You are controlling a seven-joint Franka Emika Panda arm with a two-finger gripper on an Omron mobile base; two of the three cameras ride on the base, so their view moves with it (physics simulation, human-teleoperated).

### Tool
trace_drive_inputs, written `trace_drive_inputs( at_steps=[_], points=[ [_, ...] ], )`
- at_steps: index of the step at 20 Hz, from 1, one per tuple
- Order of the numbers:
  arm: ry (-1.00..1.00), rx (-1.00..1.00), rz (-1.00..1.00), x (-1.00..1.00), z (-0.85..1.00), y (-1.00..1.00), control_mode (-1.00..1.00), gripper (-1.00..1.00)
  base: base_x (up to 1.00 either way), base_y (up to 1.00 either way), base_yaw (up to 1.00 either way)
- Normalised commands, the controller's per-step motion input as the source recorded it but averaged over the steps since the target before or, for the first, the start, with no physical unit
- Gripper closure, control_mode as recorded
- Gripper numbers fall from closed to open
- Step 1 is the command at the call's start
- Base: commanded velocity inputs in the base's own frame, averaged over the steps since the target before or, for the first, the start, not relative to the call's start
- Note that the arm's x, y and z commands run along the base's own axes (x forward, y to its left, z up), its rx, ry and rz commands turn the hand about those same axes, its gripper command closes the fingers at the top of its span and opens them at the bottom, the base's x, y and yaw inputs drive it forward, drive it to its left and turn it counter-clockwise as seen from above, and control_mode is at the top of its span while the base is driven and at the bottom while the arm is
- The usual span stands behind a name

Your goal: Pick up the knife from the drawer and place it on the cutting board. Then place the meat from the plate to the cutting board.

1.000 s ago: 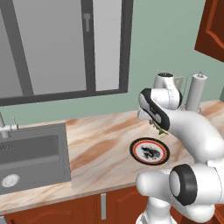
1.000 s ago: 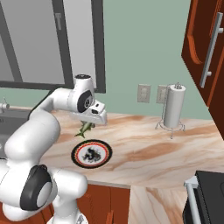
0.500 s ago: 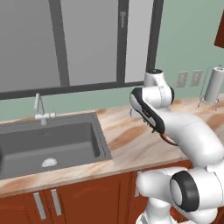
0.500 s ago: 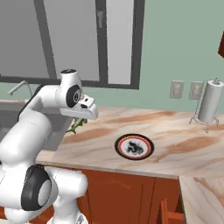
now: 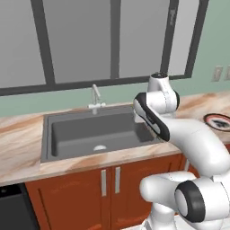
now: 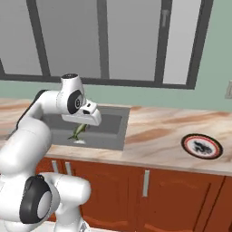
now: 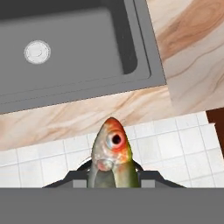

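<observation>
My gripper (image 6: 80, 128) is shut on the meat (image 6: 77, 132), a small pale fish-like piece with green streaks that hangs below the hand, above the sink's front edge. In the hand view the meat (image 7: 112, 154) points away between the fingertips (image 7: 83, 171), its orange-tinged head over the counter's front strip. The plate (image 6: 202, 146), round and white with a red rim and dark markings, lies on the counter far to the right, also at the right edge of the left base view (image 5: 219, 121). The knife, the drawer and the cutting board are out of view.
A grey sink (image 5: 96, 132) with a faucet (image 5: 95, 96) is set in the marble counter (image 6: 158, 136) under the window. Reddish-brown cabinet doors (image 5: 108, 188) stand below. White floor tiles (image 7: 43, 162) show under the hand. A dark appliance (image 5: 13, 206) stands at the lower left.
The whole picture has shifted: the base has driven left, so the sink has come into view and the plate has slid to the right. The gripper stays shut on the meat.
</observation>
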Motion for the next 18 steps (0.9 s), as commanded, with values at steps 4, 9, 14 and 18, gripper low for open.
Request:
trace_drive_inputs(
  at_steps=[4,9,14,18],
  points=[
    [0.0,0.0,0.0,0.0,0.0,0.0,1.0,1.0,0.0,1.0,0.04],
    [0.0,0.0,0.0,0.0,0.0,0.0,1.0,1.0,0.06,1.0,0.1],
    [0.0,0.0,0.0,0.0,0.0,0.0,1.0,1.0,0.13,1.0,0.11],
    [0.0,0.0,0.0,0.0,0.0,0.0,1.0,1.0,0.1,1.0,0.13]
  ],
)
